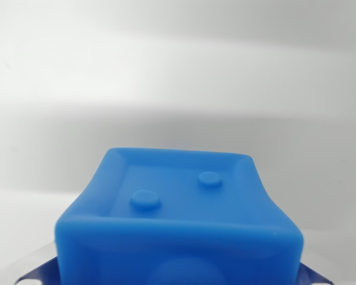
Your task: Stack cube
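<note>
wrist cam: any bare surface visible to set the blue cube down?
Yes. The white surface is bare beyond the blue cube's far edge, across the whole upper frame, and down both sides of the cube, at the wrist view's left and right. No second cube shows. Crowded only at bottom centre, where the cube fills the frame. What lies beneath it is hidden.

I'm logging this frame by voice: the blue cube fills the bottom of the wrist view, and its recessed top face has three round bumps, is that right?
Not quite. The wrist view shows the blue cube filling the bottom of the picture, but its recessed top face has two round bumps, not three.
</note>
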